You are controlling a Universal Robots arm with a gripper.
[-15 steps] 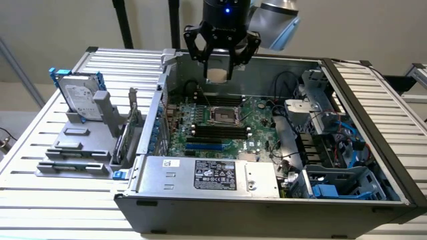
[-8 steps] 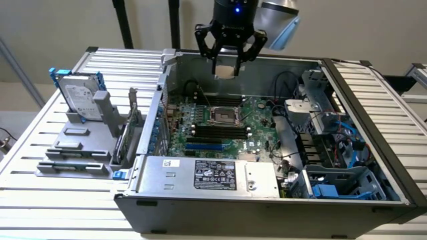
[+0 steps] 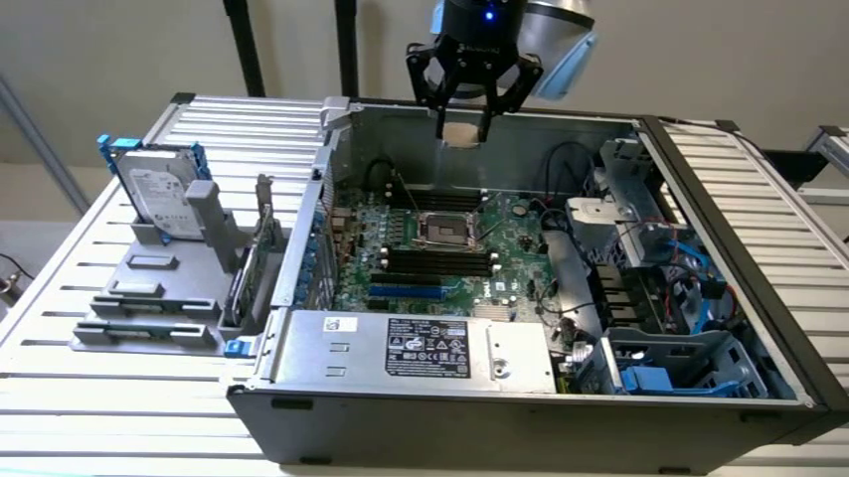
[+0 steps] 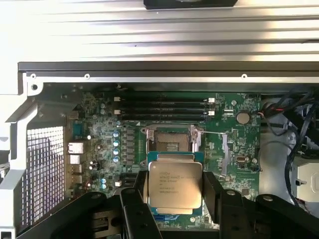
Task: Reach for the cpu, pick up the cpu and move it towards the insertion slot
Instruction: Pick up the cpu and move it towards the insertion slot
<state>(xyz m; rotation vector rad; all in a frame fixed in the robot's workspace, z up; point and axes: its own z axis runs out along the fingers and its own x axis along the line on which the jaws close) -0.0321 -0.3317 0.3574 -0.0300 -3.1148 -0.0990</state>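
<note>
My gripper hangs above the rear wall of the open computer case and is shut on the cpu, whose pale tan underside shows in the exterior view. In the wrist view the cpu shows its silvery top with printed text, pinched between the two black fingers of my gripper. The insertion slot is a square socket with a dark centre and shiny frame on the green motherboard, well below the held chip. From the wrist camera the insertion slot lies just beyond the chip's edge.
Black memory slots run beside the socket. A power supply fills the case front. Cables and drive bays crowd the exterior view's right. A silver hard drive with blue rails stands upright in a grey holder on the exterior view's left.
</note>
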